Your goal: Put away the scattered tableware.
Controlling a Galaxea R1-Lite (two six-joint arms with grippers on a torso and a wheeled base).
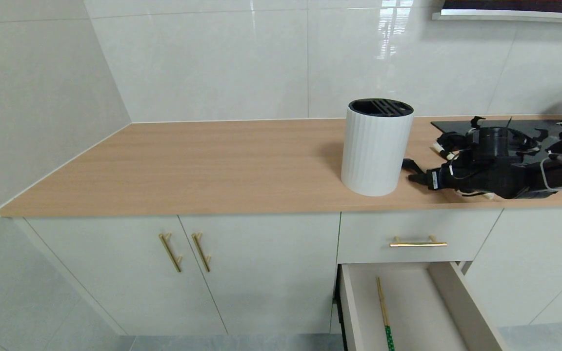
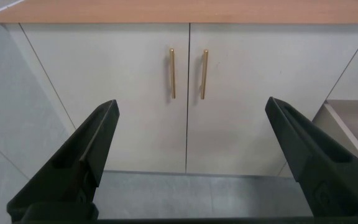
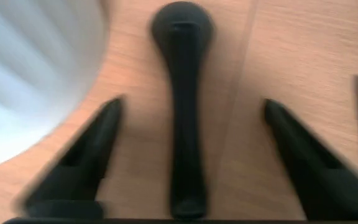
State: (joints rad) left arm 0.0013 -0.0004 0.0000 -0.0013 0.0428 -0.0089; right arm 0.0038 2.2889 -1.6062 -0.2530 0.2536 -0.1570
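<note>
Cream-white drawer (image 1: pixel 410 297) is seen pulled open, lowest and nearest, below the white ribbed holder (image 1: pixel 376 151) and the counter edge. One pair of gold chopsticks with a green end (image 1: pixel 384 312) is laid lengthwise on the drawer floor, close to its left wall. Between this drawer and the holder a shut drawer with a gold bar handle (image 1: pixel 418 242) is seen.

Below the holder and to its left, two cupboard doors with gold handles (image 2: pixel 172 73) are faced by the left gripper (image 2: pixel 190 106). Its fingers are spread wide, and nothing is held between them.

On the wooden counter (image 1: pixel 212 165) the holder is stood upright, its black slotted top uncovered. Just to the right of the holder the right gripper (image 3: pixel 191 104) is held low over the counter. Its fingers (image 3: pixel 104 130) are spread apart. Between them a black utensil handle (image 3: pixel 185 124) is laid flat on the wood, just beside the holder's wall and apart from both fingers. What kind of utensil it is cannot be told.

Behind the holder and to its right a black glass hob (image 1: pixel 456 126) is set into the counter. Pale glossy wall tiles (image 1: pixel 212 58) are seen behind the holder.
</note>
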